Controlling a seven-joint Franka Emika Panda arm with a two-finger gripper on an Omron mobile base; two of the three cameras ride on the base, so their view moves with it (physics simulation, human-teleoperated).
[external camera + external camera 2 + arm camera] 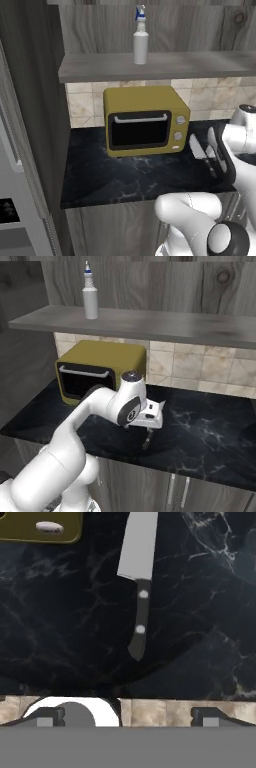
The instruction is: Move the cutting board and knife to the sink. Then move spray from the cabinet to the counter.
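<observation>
from the left we see the knife [199,147] flat on the black counter [125,175], just right of the yellow oven [145,120]; the spray [140,37] stands on the cabinet shelf [150,65].

from the right the claw [148,431] hangs wide open, holding nothing.

from the hand, the knife [137,577] looks stiff, light and thin; we judge the dark riveted handle the best hold, with bare worktop around it.

Glossy black marble counter [125,180], matt grey knife [137,572] blade, wood-grain cabinet [165,281], plastic spray [140,37]
</observation>
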